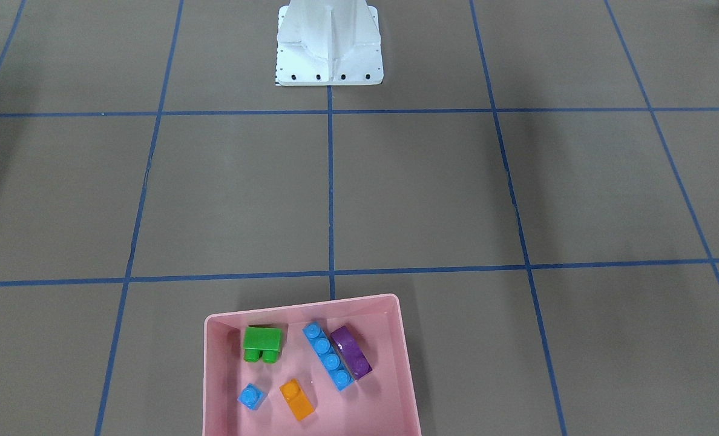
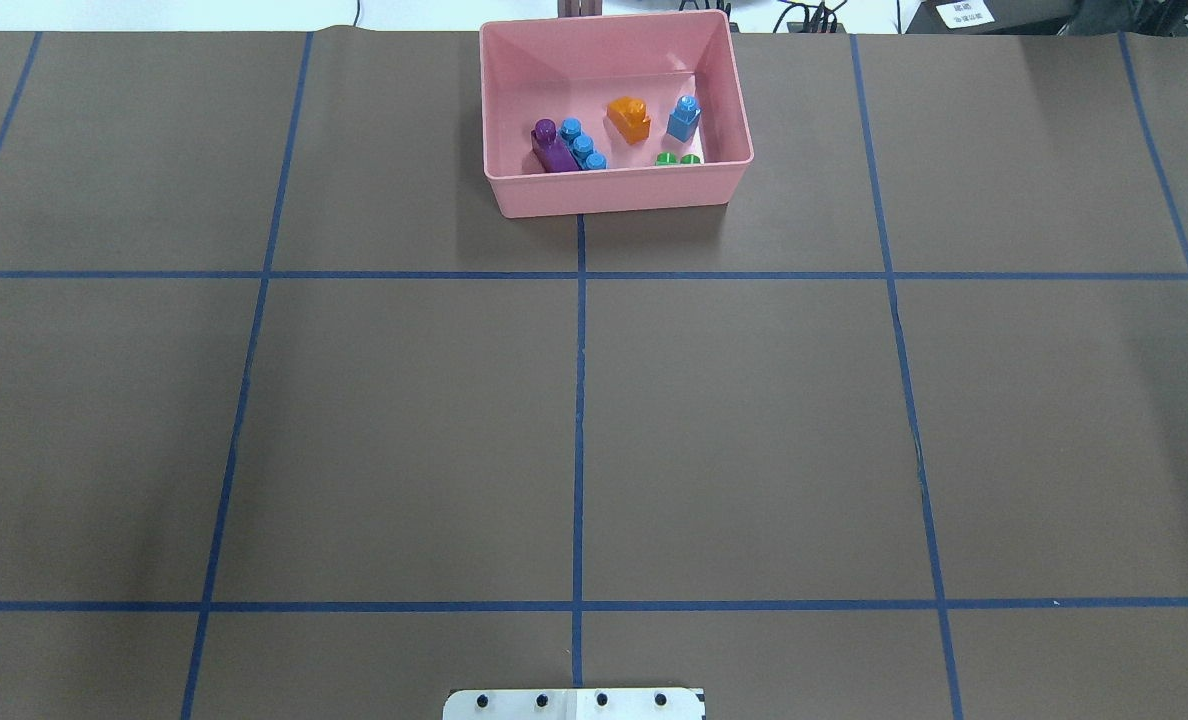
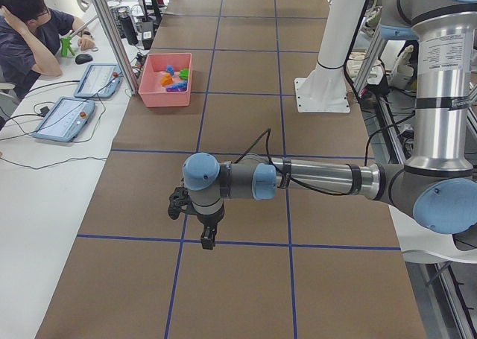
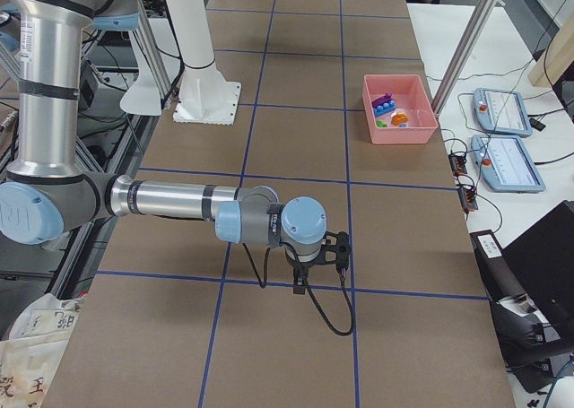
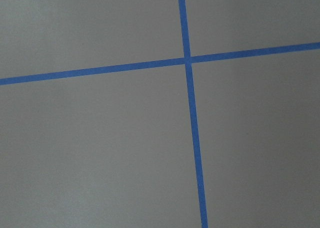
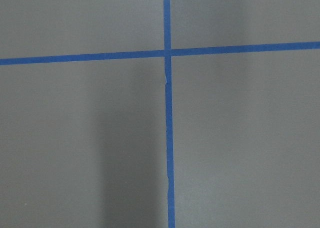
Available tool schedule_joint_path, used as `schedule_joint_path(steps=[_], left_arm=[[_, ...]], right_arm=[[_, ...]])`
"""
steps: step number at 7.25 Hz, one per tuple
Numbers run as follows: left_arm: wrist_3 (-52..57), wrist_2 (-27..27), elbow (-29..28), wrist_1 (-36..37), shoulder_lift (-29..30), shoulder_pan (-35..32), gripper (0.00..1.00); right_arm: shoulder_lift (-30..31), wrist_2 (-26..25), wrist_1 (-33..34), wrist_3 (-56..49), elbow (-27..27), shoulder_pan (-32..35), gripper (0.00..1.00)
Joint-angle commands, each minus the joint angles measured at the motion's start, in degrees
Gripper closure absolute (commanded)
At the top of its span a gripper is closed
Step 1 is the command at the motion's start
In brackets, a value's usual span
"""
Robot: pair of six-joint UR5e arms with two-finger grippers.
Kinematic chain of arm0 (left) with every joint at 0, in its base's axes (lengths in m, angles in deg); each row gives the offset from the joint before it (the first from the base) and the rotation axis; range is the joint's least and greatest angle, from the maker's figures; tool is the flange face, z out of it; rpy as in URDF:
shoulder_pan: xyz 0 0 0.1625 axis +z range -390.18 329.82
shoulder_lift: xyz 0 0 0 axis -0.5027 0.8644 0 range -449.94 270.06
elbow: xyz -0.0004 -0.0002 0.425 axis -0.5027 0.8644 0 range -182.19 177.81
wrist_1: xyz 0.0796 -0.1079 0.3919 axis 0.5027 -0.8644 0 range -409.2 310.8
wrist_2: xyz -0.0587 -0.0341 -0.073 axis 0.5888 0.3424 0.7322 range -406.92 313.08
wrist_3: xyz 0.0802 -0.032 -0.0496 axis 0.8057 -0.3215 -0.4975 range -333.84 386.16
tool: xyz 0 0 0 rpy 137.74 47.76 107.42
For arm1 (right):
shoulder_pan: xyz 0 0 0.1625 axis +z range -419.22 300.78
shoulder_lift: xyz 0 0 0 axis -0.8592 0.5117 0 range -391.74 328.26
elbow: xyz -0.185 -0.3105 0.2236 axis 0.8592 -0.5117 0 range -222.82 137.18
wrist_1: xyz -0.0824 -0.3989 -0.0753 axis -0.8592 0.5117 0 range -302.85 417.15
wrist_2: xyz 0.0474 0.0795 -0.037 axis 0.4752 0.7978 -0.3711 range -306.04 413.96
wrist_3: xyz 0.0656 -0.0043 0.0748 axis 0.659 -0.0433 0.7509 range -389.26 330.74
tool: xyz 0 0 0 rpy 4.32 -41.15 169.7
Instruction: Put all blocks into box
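All in pink box: green block, tiny blue block, orange block, long blue block touching purple block. Left claw, right claw over worktop; spread or pressed, cannot tell.

Five blocks inside box; long block probably touching neighbour beside it.

Robotics lab, test-bench setup.
Brown-covered table gridded in blue tape; white metal pedestal with bolt heads along its plate. 2 industrial arms over the table: left arm, right arm. White side bench carries 2 teach pendants. Aluminium frame post beside it. A person sits at the bench.
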Motion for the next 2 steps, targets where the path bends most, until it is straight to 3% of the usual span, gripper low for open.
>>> schedule_joint_path(steps=[1,2], left_arm=[[-0.01,-0.15,-0.07,0.14,0.56,0.63,0.0],[-0.01,-0.15,-0.15,0.14,0.56,0.64,0.0]], right_arm=[[-0.08,0.0,-0.04,0.0,0.07,0.0,0.0],[-0.08,0.0,-0.04,0.0,0.07,0.0,0.0]])
